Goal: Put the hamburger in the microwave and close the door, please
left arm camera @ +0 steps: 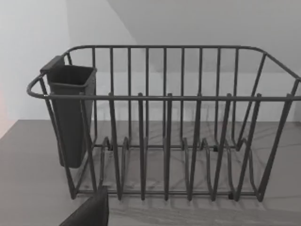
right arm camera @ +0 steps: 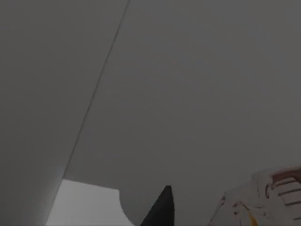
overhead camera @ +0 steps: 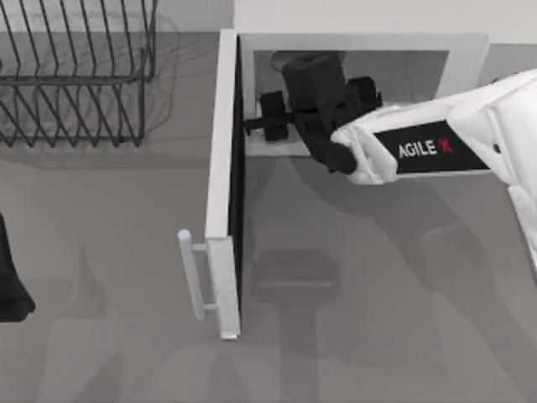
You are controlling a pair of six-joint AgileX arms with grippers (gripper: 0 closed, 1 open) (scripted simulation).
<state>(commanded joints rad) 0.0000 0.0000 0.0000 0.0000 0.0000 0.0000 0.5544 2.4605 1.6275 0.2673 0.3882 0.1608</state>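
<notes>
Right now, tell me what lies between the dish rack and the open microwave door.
Bare grey table, seen in the top view: nothing stands between the dish rack and the door.

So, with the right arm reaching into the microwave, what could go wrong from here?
1. The right gripper sits close to the open door; pulling out carelessly could bump it.
2. The hamburger lies right beside the finger, so retreating might drag it.
3. Closing the door early would strike the arm.
</notes>
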